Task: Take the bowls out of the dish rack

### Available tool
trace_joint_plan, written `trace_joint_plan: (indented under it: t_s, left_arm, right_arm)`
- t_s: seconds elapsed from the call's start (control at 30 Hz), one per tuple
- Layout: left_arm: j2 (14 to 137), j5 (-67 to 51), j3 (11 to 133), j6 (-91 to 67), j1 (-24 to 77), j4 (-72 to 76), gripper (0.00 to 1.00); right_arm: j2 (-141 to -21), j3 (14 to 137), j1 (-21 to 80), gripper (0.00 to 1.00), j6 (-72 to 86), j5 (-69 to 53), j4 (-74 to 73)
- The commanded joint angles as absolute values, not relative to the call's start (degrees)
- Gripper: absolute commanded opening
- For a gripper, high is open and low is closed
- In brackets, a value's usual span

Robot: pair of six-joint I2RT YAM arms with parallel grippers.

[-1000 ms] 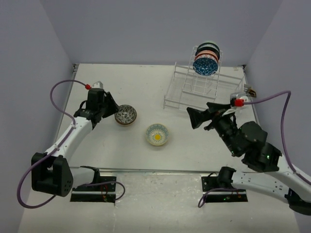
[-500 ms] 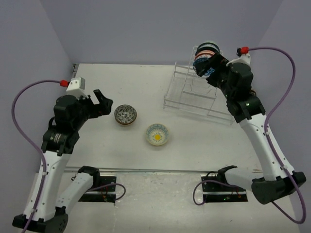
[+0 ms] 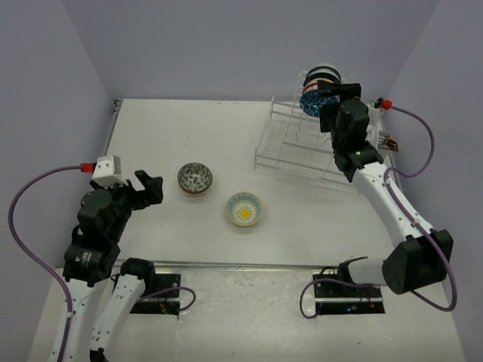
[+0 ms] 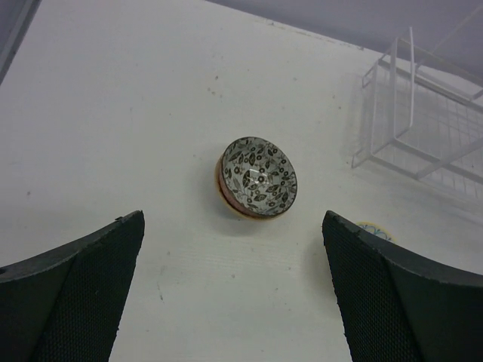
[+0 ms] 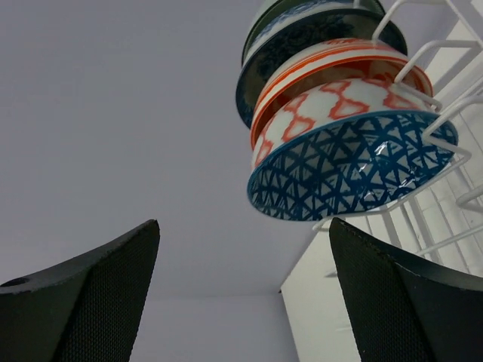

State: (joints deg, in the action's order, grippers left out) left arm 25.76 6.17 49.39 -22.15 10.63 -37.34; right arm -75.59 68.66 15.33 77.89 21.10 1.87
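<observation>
**Q:** Right hand status?

**A:** Your right gripper (image 5: 243, 234) is spread wide and holds nothing. It sits just short of the blue lattice bowl (image 5: 351, 162), the front one of the bowls standing on edge in the tall tier of the dish rack (image 3: 302, 143).

**Q:** How do you take it cleanly?

**A:** Judgement: take the front bowl only. Put one finger inside its rim and one outside. Lift it up out of the slot before you draw back, or the wire may snag it or the orange-patterned bowl (image 5: 324, 102) may come along.

**Q:** Left side?

**A:** Your left gripper (image 4: 232, 226) is also spread and empty, well back from the leaf-patterned bowl (image 4: 257, 177) on the table (image 3: 189, 128). The yellow-centred bowl (image 3: 244, 209) lies near that one, apart from it.

**Q:** Change over the last second?

**A:** Your right arm was out in front of the rack and is now at the tier. Your left arm was right beside the leaf-patterned bowl and has now pulled back; both table bowls are unmoved
</observation>
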Motion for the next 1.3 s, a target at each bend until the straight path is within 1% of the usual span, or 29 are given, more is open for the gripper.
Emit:
trace_joint_plan:
  t_s: [0.0, 0.1, 0.13, 0.2, 0.23, 0.3, 0.33, 0.37, 0.47, 0.5, 0.57, 0.6, 0.8, 0.93, 1.07, 1.27]
  left_arm:
    - [22.78, 7.91, 46.15, -24.6, 10.72, -33.49, 1.0]
    - [21.53, 7.21, 45.44, -24.43, 10.72, -32.78, 1.0]
    - [21.45, 7.12, 45.44, -24.43, 10.72, -32.87, 1.0]
    - [21.53, 5.81, 45.0, -24.17, 10.72, -32.43, 1.0]
    - [21.53, 5.54, 44.74, -24.17, 10.72, -32.26, 1.0]
    - [22.06, 4.84, 44.65, -23.91, 10.72, -31.91, 1.0]
    - [22.41, 4.57, 44.65, -23.82, 10.72, -31.82, 1.0]
    - [22.5, 4.31, 44.56, -23.64, 10.72, -31.73, 1.0]
    - [22.76, 4.04, 44.56, -23.56, 10.72, -31.64, 1.0]
    - [22.68, 4.04, 44.56, -23.55, 10.72, -31.64, 1.0]
    - [22.59, 3.96, 44.56, -23.55, 10.81, -31.64, 1.0]
    - [22.59, 3.96, 44.56, -23.55, 10.81, -31.73, 1.0]
    - [22.5, 3.96, 44.47, -23.55, 10.99, -31.64, 1.0]
    - [22.67, 4.04, 44.47, -23.55, 10.99, -31.55, 1.0]
    - [22.59, 4.22, 44.47, -23.55, 10.99, -31.55, 1.0]
    - [22.67, 4.57, 44.38, -23.64, 10.99, -31.55, 1.0]
  right_arm:
    - [-79.26, 71.62, 13.37, 0.93, 87.17, 24.35, 5.62]
    - [-81.82, 72.86, 12.22, 0.88, 88.94, 22.33, 6.58]
    - [-82.87, 72.95, 12.04, 0.83, 88.51, 22.15, 7.64]
    - [-83.67, 72.86, 11.69, 0.76, 87.72, 22.41, 9.83]
    - [-84.11, 72.69, 11.69, 0.7, 87.71, 22.67, 10.54]
    - [-84.64, 72.16, 11.6, 0.65, 87.36, 23.46, 12.39]
    - [-84.73, 71.98, 11.6, 0.64, 87.62, 23.9, 12.57]
    - [-84.64, 71.29, 11.51, 0.54, 88.24, 24.86, 13.26]
    - [-84.38, 69.44, 11.43, 0.37, 89.64, 26.19, 15.2]
    - [-84.38, 69.09, 11.51, 0.26, 90.26, 26.28, 15.29]
    - [-84.72, 68.64, 11.51, 0.18, 91.49, 26.02, 15.91]
    - [-84.81, 68.29, 11.51, 0.09, 92.1, 25.75, 16.0]
    - [-84.11, 66.36, 11.51, 0.0, 96.5, 25.49, 16.87]
    - [-83.06, 64.34, 11.6, 0.0, 97.29, 23.91, 20.99]
    - [-81.74, 62.58, 11.51, 0.0, 94.5, 20.4, 30.29]
    - [-79.11, 61.44, 11.51, 0.0, 92.2, 16.09, 36.02]
